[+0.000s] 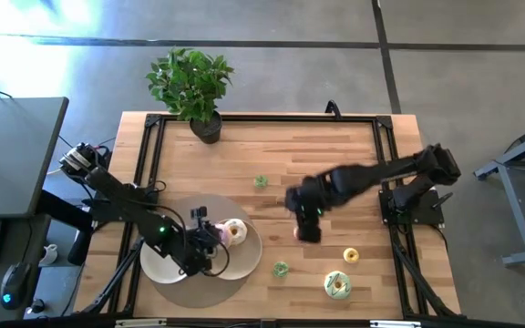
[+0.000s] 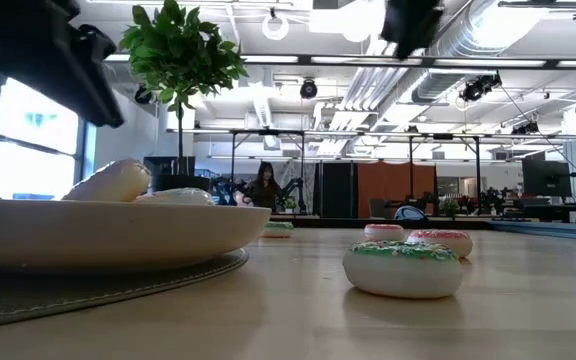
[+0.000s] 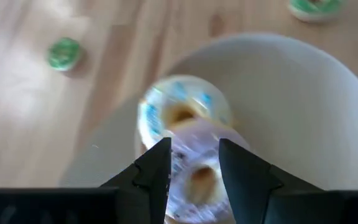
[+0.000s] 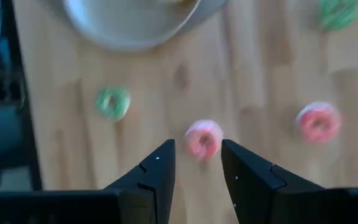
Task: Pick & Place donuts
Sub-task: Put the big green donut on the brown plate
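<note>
A pink-frosted donut leans on a cream-white donut in a white plate; both show in the high view. My left gripper hovers open above the pink donut, with a finger to each side. My right gripper hangs open over a mini red donut lying flat on the table. A second red mini, green minis, a yellow mini and the large green-frosted donut also lie flat on the wood.
A second white plate sits beside the first on a round grey mat near the table's near-left corner. A potted plant stands at the far edge. A black frame rail borders the tabletop. A person shows far behind in the low view.
</note>
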Controlling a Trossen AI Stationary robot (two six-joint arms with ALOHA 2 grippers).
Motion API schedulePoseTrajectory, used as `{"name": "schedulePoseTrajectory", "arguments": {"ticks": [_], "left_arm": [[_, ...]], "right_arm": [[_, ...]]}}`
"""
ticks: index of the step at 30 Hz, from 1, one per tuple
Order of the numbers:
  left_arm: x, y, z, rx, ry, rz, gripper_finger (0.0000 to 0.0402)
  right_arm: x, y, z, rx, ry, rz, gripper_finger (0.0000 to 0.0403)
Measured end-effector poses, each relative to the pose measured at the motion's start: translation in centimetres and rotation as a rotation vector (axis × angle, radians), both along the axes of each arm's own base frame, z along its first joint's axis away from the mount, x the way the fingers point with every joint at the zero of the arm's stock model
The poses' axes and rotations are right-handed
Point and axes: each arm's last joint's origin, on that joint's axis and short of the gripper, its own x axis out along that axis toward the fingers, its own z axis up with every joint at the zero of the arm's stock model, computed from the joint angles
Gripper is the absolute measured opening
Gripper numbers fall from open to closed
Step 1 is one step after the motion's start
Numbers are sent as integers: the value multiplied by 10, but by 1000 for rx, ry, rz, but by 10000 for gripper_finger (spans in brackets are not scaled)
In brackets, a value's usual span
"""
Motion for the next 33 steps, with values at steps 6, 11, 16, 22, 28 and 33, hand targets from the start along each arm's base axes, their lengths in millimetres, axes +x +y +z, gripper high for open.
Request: {"name": "schedulePoseTrajectory", "arguments": {"ticks": [6,11,16,22,28,33], "left_arm": [[11,18,0,-28,-28,128,131],[19,30,0,-50,7,140,131],[24,40,0,-60,6,179,131],[25,41,0,-64,6,181,131],[29,38,2,-95,-42,178,131],[30,37,3,-104,-56,177,131]], "right_arm": [[-26,58,-31,116,135,-12,127],[-46,89,-78,241,229,-60,127],[-67,100,-117,288,307,-111,127],[-84,104,-139,260,330,-48,127],[-92,108,-155,267,278,-10,127],[-100,107,-168,265,243,0,126]]}}
